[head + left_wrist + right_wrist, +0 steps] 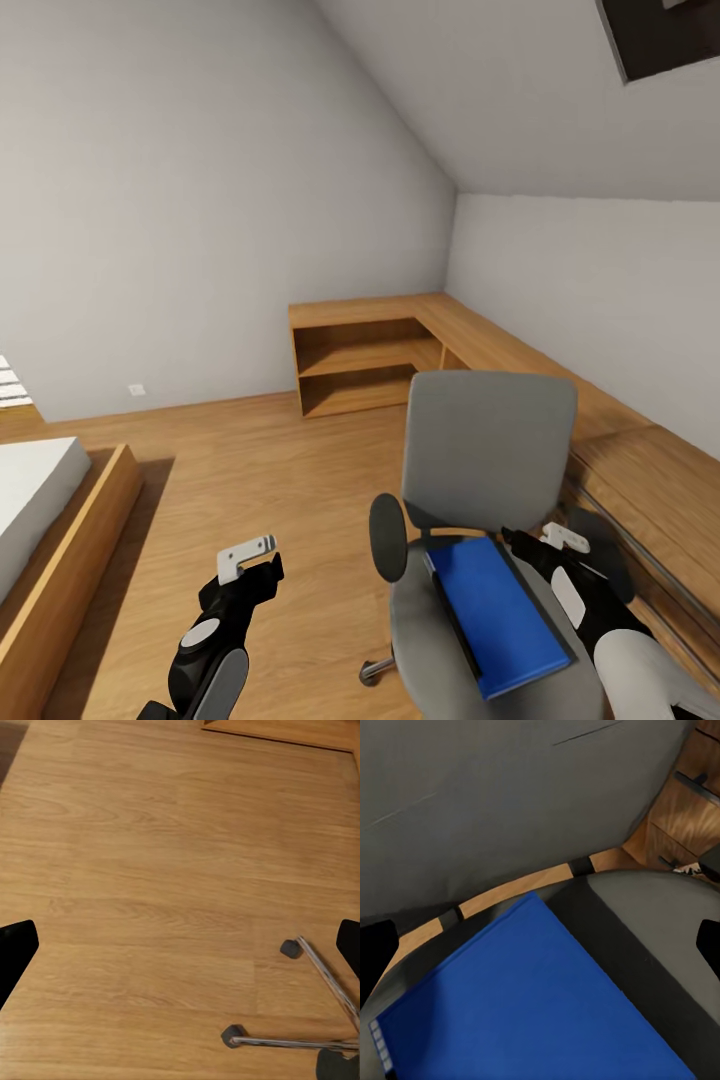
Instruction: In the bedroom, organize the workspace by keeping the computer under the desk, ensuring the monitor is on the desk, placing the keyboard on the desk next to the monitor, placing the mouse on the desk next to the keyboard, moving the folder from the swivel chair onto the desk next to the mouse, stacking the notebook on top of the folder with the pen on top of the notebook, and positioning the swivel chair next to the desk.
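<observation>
The right gripper [535, 548] hangs just above the swivel chair [490, 460], at the seat's far right edge beside the backrest, its jaws spread apart. That placement suits a reach down onto the folder [500, 612], which lies flat on the seat, one corner toward the backrest. The right wrist view looks straight down on that blue corner [532, 997], so the gripper seems lined up over it, not yet touching. The left gripper [252, 568] is held low to the chair's left, over bare wood floor [150, 855], jaws open and empty, probably parked clear of the chrome base [322, 975].
</observation>
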